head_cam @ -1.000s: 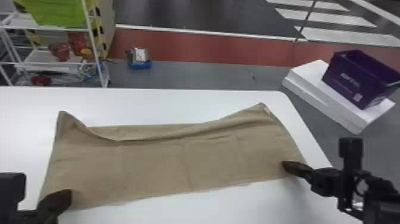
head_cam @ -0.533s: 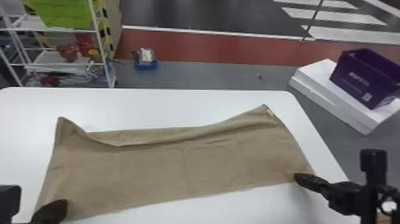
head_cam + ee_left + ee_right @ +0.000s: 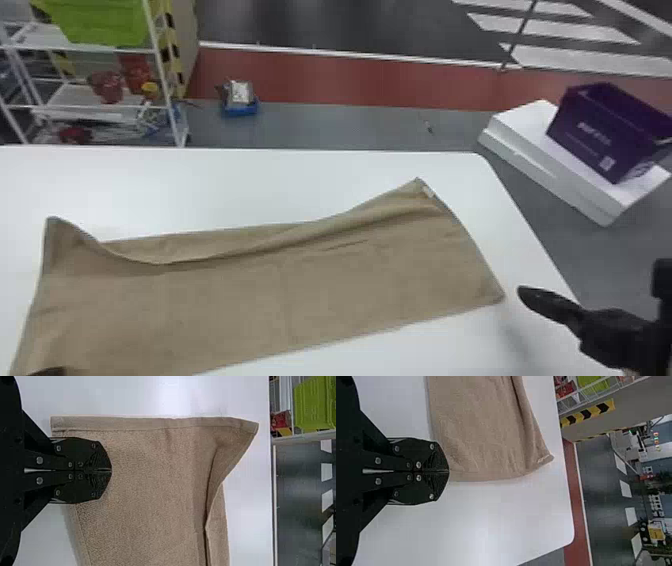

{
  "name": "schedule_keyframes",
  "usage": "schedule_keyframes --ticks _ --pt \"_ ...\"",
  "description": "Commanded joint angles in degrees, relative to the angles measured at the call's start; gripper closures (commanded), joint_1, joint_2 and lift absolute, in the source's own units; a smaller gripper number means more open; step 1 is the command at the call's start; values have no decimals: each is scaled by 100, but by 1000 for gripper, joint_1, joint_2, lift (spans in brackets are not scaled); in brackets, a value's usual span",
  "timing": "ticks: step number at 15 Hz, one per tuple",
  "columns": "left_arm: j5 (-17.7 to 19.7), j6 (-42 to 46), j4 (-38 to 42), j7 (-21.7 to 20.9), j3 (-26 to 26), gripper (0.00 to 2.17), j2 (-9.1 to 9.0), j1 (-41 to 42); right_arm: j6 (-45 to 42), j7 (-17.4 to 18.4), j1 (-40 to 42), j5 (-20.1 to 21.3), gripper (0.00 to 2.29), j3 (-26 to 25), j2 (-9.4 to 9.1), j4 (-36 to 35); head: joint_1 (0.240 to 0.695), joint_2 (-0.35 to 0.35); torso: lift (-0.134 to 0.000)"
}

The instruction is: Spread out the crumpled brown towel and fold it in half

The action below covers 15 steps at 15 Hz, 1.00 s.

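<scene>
1. One rack (image 3: 75, 97) with one green bin (image 3: 100, 22) stood at far left beyond the table (image 3: 250, 190); next came one blue tray (image 3: 240, 109) on the floor, then one purple box (image 3: 595, 135) on a white block (image 3: 525, 125)
2. One towel (image 3: 260, 300) lay spread on the table, far edge rucked, between two grippers
3. The left gripper (image 3: 47, 371), fingers pressed together, covered part of the towel's near left end; I couldn't tell if it pinched cloth
4. The right gripper (image 3: 522, 291), also pressed together, sat just beside the near right corner
</scene>
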<state>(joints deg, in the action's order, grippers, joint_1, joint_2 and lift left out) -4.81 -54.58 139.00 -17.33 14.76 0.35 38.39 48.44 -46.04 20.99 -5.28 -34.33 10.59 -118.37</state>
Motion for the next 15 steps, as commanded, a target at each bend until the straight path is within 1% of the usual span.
schedule_keyframes --ticks 1,3,4,5,7,10,12,15 --pt "156 12 74 2 18 2037 -50 19 -49 104 -324 88 1683 190 -66 156 695 -161 -124" --pt "235 30 127 -16 27 2037 -50 19 -84 192 -641 255 1683 454 -83 447 695 -155 -124" --pt "244 30 154 -25 36 2037 -50 19 -84 201 -781 413 1683 603 -83 587 695 -149 -124" --pt "261 30 180 -33 71 2037 -50 19 -66 201 -887 501 1683 682 -83 710 695 -135 -124" --pt "419 65 215 -33 211 2037 -50 19 4 201 -1018 703 1683 858 -75 877 695 -118 -124" --pt "507 100 259 -42 343 2037 -50 -42 356 122 -922 730 1683 946 -57 807 695 -87 -124" --pt "525 118 277 -42 370 2037 -50 -86 426 87 -684 721 1683 946 -40 622 695 -73 -124" --pt "551 100 277 -42 414 2037 -50 -174 461 60 -201 616 1683 805 -22 323 695 -62 -124"
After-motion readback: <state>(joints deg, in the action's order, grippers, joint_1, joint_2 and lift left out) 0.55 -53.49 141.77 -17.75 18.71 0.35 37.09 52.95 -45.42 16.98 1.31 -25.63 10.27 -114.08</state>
